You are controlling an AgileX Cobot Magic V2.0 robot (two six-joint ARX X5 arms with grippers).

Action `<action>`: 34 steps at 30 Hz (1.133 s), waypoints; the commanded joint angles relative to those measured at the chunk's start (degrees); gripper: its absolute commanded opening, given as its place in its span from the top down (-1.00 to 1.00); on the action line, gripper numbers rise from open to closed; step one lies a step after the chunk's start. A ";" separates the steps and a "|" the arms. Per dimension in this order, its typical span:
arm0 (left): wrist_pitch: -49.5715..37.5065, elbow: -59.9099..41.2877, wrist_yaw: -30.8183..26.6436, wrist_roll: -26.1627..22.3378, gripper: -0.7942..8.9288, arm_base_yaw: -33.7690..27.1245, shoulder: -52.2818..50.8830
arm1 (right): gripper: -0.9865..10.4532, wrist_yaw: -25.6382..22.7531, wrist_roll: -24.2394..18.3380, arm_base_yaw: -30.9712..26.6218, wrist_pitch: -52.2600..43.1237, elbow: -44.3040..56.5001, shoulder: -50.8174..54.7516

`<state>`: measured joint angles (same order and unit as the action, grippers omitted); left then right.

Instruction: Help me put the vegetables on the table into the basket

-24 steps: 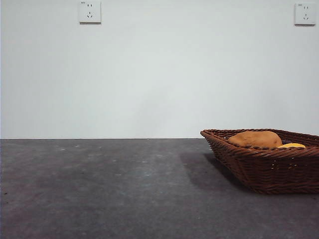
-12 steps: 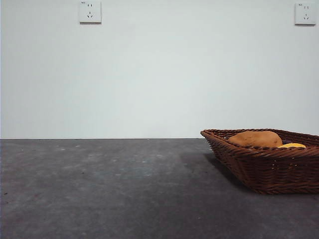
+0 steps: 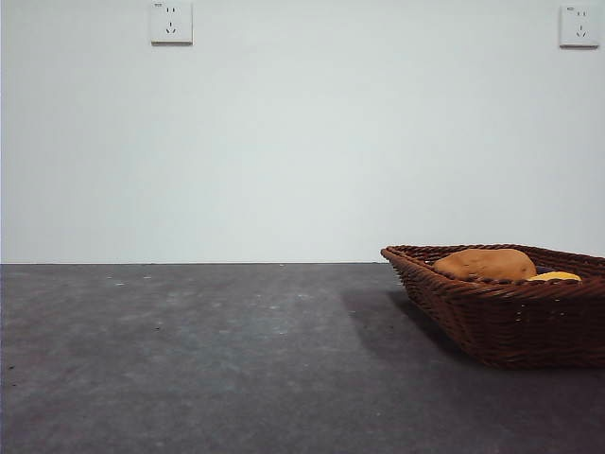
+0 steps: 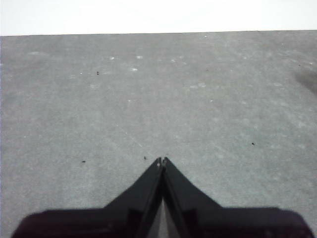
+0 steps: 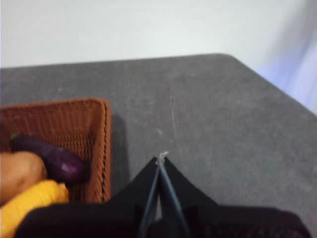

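Note:
The reddish-brown wicker basket (image 3: 510, 326) stands on the dark grey table (image 3: 208, 359) at the right. The tan-brown potato (image 3: 484, 264) and the yellow corn (image 3: 555, 276) lie inside it. The right wrist view shows the basket (image 5: 96, 129) holding the purple eggplant (image 5: 49, 156), the potato (image 5: 17, 173) and the corn (image 5: 29, 203). My right gripper (image 5: 161, 157) is shut and empty, over bare table beside the basket. My left gripper (image 4: 162, 160) is shut and empty over bare table (image 4: 158, 94), away from the basket. Neither gripper shows in the front view.
A white wall with two sockets (image 3: 171, 22) stands behind the table. The table's far edge and rounded corner (image 5: 228, 55) show in the right wrist view.

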<state>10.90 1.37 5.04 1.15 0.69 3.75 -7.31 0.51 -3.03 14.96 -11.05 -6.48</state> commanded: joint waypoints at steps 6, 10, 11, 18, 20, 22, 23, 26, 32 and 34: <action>-0.48 -0.55 -0.15 0.31 0.84 -0.20 0.02 | 0.83 0.55 0.74 -0.07 0.85 4.59 6.03; -0.48 -0.55 -0.15 0.31 0.84 -0.20 0.07 | 0.83 2.01 0.68 -0.07 3.23 4.63 6.03; -0.50 -0.55 -0.15 0.31 0.84 -0.20 0.15 | 0.83 2.16 0.66 -0.07 3.67 4.66 6.03; -0.48 -0.55 -0.15 0.31 0.84 -0.20 0.17 | 0.83 5.07 0.50 -0.04 5.14 5.86 6.03; -0.48 -0.55 -0.15 0.31 0.84 -0.20 0.17 | 0.83 5.64 0.50 -0.04 5.84 6.58 6.03; -0.48 -0.55 -0.15 0.31 0.84 -0.20 0.17 | 0.83 5.90 0.52 -0.04 6.03 6.86 6.03; -0.48 -0.52 -0.15 0.31 0.84 -0.20 0.17 | 0.83 6.14 0.48 -0.04 5.92 6.88 6.03; -0.48 -0.52 -0.15 0.31 0.84 -0.20 0.17 | 0.83 6.14 -0.20 -0.04 6.10 6.88 6.03; -0.48 -0.52 -0.15 0.31 0.84 -0.20 0.17 | 0.83 6.12 -0.17 -0.04 6.54 6.80 5.90; -0.48 -0.52 -0.15 0.31 0.84 -0.20 0.17 | 0.83 6.01 -0.17 -0.04 6.54 6.80 5.90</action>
<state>10.87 1.37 5.04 1.15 0.69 3.90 -1.26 0.43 -3.03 21.67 -4.69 -0.58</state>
